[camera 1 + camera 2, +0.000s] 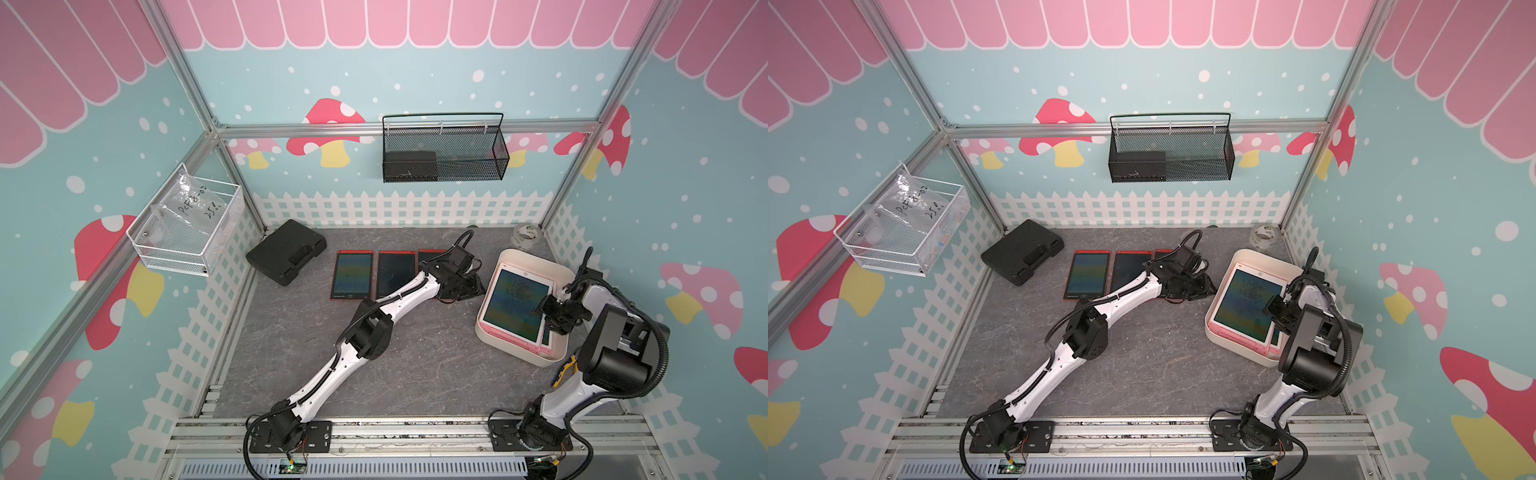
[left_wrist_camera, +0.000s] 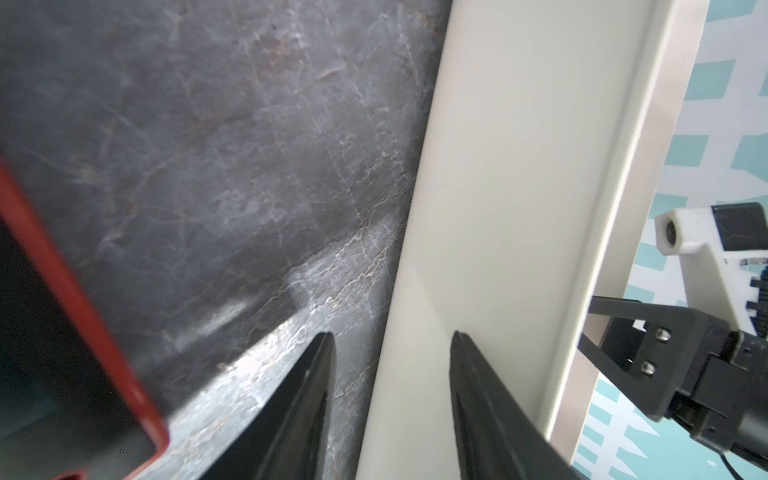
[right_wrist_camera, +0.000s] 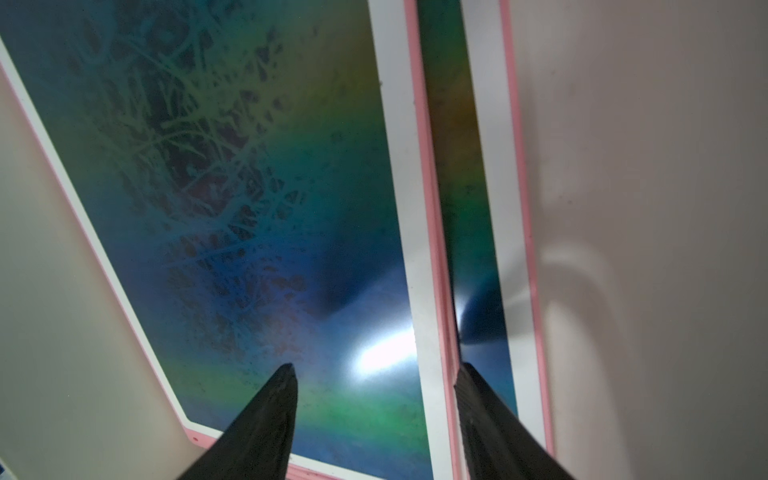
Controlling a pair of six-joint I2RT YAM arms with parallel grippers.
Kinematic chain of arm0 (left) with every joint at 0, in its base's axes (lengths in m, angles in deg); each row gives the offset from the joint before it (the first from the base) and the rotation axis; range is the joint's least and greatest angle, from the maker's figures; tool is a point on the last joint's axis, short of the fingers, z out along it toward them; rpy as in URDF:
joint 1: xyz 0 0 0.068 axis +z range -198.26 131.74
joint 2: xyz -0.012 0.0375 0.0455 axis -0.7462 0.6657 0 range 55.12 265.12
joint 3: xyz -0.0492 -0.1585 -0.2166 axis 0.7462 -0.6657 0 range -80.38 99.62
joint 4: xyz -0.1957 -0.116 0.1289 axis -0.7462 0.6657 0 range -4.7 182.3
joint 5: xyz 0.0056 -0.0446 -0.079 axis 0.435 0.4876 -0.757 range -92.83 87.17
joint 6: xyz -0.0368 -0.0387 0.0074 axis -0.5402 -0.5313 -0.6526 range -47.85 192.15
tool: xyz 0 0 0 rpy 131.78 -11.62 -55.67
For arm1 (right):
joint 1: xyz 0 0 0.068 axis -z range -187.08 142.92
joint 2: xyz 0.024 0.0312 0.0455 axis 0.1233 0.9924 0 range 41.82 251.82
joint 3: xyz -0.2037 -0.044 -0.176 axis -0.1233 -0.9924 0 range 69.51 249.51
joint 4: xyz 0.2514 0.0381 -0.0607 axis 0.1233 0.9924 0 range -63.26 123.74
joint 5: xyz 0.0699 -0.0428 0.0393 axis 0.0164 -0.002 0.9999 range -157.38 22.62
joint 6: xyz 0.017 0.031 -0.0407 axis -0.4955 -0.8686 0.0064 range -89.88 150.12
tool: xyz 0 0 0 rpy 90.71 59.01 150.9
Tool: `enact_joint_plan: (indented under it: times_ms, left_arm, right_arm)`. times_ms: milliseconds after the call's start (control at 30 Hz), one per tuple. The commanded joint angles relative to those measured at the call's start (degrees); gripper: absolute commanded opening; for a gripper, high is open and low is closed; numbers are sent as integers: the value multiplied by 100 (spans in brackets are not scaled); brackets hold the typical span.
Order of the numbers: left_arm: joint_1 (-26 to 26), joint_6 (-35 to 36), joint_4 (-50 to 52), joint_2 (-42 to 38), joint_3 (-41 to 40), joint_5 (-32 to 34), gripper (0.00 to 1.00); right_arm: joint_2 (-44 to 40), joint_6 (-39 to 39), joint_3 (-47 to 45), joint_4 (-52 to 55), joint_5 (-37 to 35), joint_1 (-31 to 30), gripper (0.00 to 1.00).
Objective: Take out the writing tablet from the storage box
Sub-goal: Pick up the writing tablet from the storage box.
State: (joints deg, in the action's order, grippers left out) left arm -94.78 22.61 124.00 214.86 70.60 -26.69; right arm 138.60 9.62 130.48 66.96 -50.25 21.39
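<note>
The storage box is a cream tub at the right of the table, seen in both top views. In it lies a writing tablet with a white and pink frame and a dark iridescent screen, on top of another like it. My right gripper is open over the top tablet's long edge. One finger hangs above the screen, the other sits just past the pink rim. My left gripper is open and empty, low beside the box's outer wall.
Three red-framed tablets lie side by side on the grey table; my left arm covers part of the rightmost. A black case sits back left, a tape roll back right. A black mesh basket and a white wire basket hang on the walls.
</note>
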Motion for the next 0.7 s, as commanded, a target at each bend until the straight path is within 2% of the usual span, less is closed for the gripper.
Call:
enact_joint_plan:
  times_ms: [0,400,667]
  left_arm:
    - [11,-66,-99,-193,34,-94,48]
    - [2,-83,-99,-150,68,-122,48]
    - [-37,-156,-112,-31,200,-159,48]
  right_arm:
    - [-66,76,-146,50,45,26,63]
    - [25,89,-331,-94,153,19,62]
    - [88,259,-447,-281,824,21,60]
